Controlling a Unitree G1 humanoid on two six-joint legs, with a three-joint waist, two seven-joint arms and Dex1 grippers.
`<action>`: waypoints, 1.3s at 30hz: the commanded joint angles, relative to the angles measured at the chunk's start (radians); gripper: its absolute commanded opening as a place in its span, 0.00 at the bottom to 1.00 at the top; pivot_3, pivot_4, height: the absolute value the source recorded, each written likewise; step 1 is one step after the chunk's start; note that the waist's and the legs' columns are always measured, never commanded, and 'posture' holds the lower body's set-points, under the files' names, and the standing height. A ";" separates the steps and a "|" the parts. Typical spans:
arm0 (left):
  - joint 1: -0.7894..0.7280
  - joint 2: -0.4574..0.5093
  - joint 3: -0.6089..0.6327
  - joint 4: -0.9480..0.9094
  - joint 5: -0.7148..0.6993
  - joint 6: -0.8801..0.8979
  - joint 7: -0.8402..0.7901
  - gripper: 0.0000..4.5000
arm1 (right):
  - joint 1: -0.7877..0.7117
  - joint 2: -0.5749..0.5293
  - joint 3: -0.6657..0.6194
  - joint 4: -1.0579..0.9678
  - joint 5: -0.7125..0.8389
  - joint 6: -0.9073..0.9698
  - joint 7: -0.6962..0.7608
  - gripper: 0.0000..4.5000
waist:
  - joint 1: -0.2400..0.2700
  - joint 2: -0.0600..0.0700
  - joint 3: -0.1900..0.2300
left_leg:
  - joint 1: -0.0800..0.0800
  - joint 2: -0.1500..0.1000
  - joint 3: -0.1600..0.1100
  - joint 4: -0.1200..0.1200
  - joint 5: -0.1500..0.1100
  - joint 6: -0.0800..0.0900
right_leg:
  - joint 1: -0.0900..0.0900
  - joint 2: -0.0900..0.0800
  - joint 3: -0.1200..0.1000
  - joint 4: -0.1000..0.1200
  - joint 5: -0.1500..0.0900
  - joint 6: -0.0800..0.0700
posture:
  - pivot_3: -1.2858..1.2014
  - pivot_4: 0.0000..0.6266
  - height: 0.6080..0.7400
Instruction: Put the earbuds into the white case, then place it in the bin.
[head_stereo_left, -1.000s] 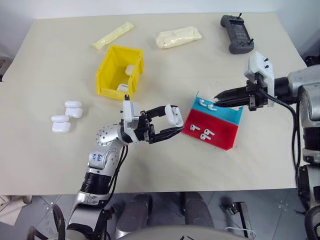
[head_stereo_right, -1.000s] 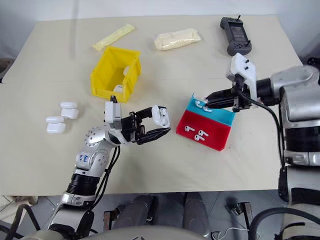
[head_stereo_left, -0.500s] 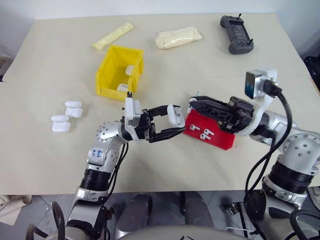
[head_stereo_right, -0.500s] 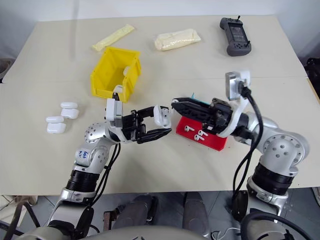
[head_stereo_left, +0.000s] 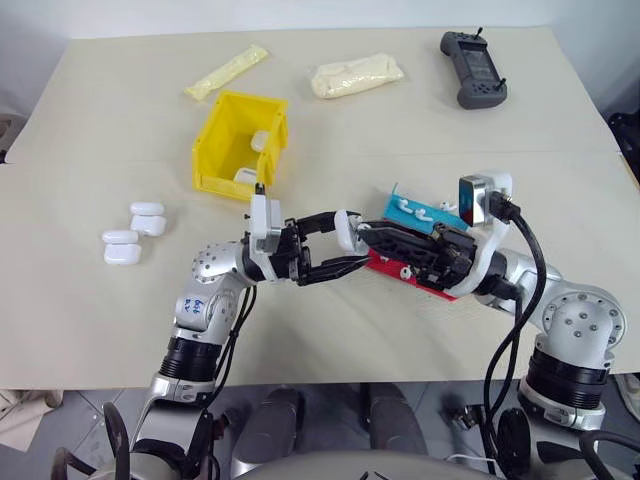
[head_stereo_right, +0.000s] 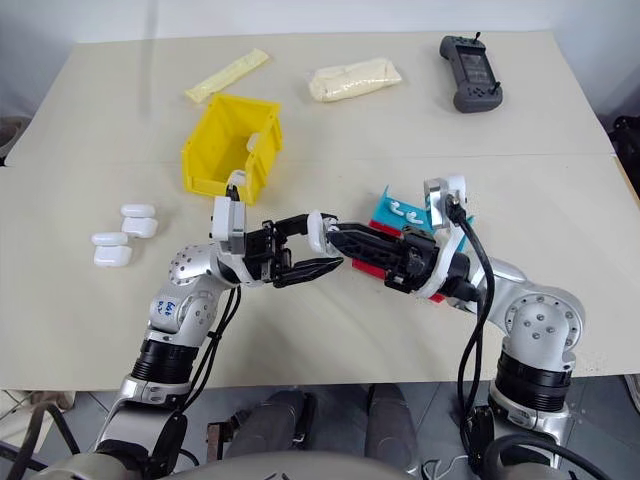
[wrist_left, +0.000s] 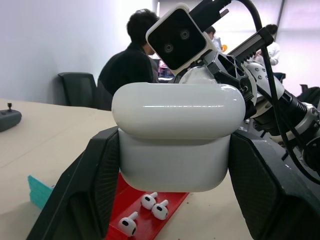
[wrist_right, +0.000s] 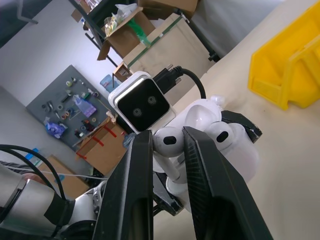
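Note:
My left gripper (head_stereo_left: 349, 240) is shut on the white case (head_stereo_left: 346, 229) and holds it above the table between the yellow bin (head_stereo_left: 222, 128) and the tray. In the right wrist view the case's lid (wrist_right: 200, 114) is hinged up and one earbud (wrist_right: 220, 137) sits in the case. My right gripper (wrist_right: 167, 136) is shut on another earbud (wrist_right: 167, 144), stem down, right beside the open case. More earbuds (wrist_left: 150, 201) lie on the tray. The bin holds white cases (head_stereo_left: 259, 141).
A red-and-blue tray (head_stereo_left: 445, 222) lies under my right arm. Spare white cases (head_stereo_left: 135, 233) sit at the table's left. Two cream packets (head_stereo_left: 357, 75) and a black controller (head_stereo_left: 475, 68) lie along the far edge. People (wrist_left: 131, 60) sit in the background.
My right arm swung from above the tray leftwards to the case, and its wrist rolled over, with the earbud in its fingers. The left gripper and the case stayed put.

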 joint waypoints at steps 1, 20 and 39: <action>-0.007 -0.003 0.006 -0.032 -0.016 -0.008 0.006 0.62 | 0.017 -0.019 0.032 -0.025 0.018 -0.040 0.003 0.11 | 0.000 0.000 0.000 | 0.000 0.000 0.000 0.000 0.000 0.000 | 0.000 0.000 0.000 0.000 0.000 0.000 | 0.52 0.24 1.00; -0.019 -0.005 0.016 -0.020 -0.018 -0.020 0.009 0.62 | 0.039 -0.240 0.117 -0.015 -0.101 -0.227 0.130 0.74 | 0.006 0.000 0.000 | 0.000 0.000 0.000 0.000 0.000 0.000 | 0.000 0.000 0.000 -0.002 0.000 0.000 | 0.52 0.24 1.00; -0.098 0.361 -0.142 -0.135 0.300 0.185 0.073 0.62 | -0.045 -0.425 0.245 -0.026 -0.353 -0.445 0.339 0.00 | 0.006 0.000 0.000 | 0.000 0.000 0.001 -0.001 0.000 0.000 | 0.000 0.000 0.001 -0.005 0.000 0.000 | 0.52 0.24 1.00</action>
